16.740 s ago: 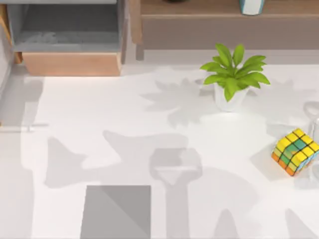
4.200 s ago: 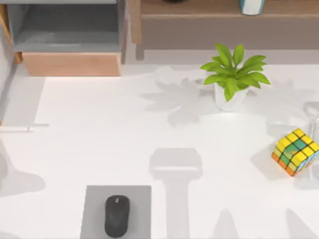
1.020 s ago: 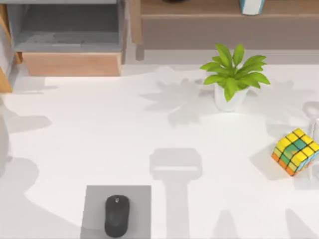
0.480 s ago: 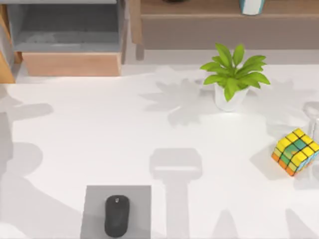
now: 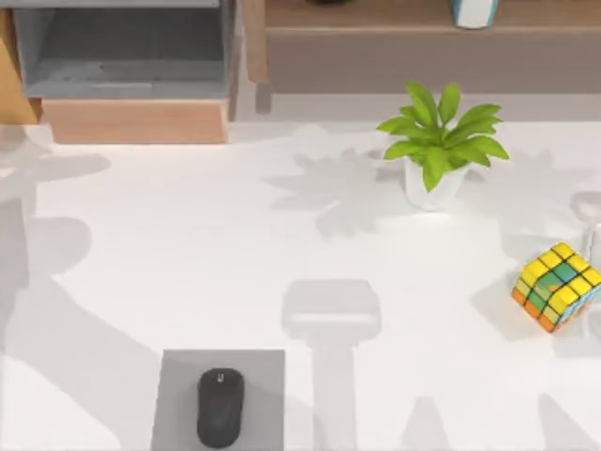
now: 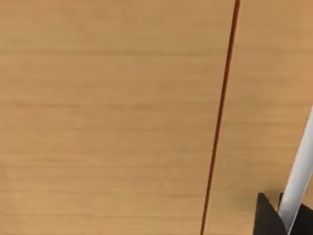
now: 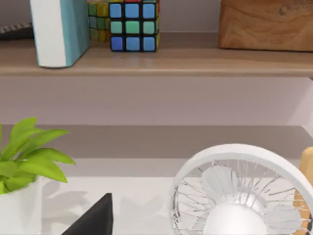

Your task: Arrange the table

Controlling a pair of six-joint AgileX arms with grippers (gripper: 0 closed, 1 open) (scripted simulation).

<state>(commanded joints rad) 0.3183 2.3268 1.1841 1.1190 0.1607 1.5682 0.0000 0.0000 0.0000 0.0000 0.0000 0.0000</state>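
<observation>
The white table (image 5: 188, 244) carries a black mouse (image 5: 220, 407) on a grey mat (image 5: 178, 376) at the front left. A potted green plant (image 5: 439, 146) stands at the back right and a colour cube (image 5: 556, 287) near the right edge. My left gripper (image 6: 286, 218) is pressed close to a light-wood panel (image 6: 107, 117), with a thin white bar handle (image 6: 301, 166) between its dark fingers. That panel's edge (image 5: 17, 85) shows at the far left of the top view. My right gripper (image 7: 93, 220) hovers low over the table, facing the shelf.
An open grey compartment with a wood front (image 5: 136, 120) sits at the back left. The long shelf (image 7: 146, 66) holds a blue-and-white book (image 7: 58, 29), a second cube (image 7: 129, 24) and a wooden box (image 7: 266, 24). A white fan (image 7: 239, 196) stands before the right gripper.
The wood panel at the left edge has swung toward the back, up to the shelf unit, and the arm shadows on the left have shifted. The mouse now lies on the mat.
</observation>
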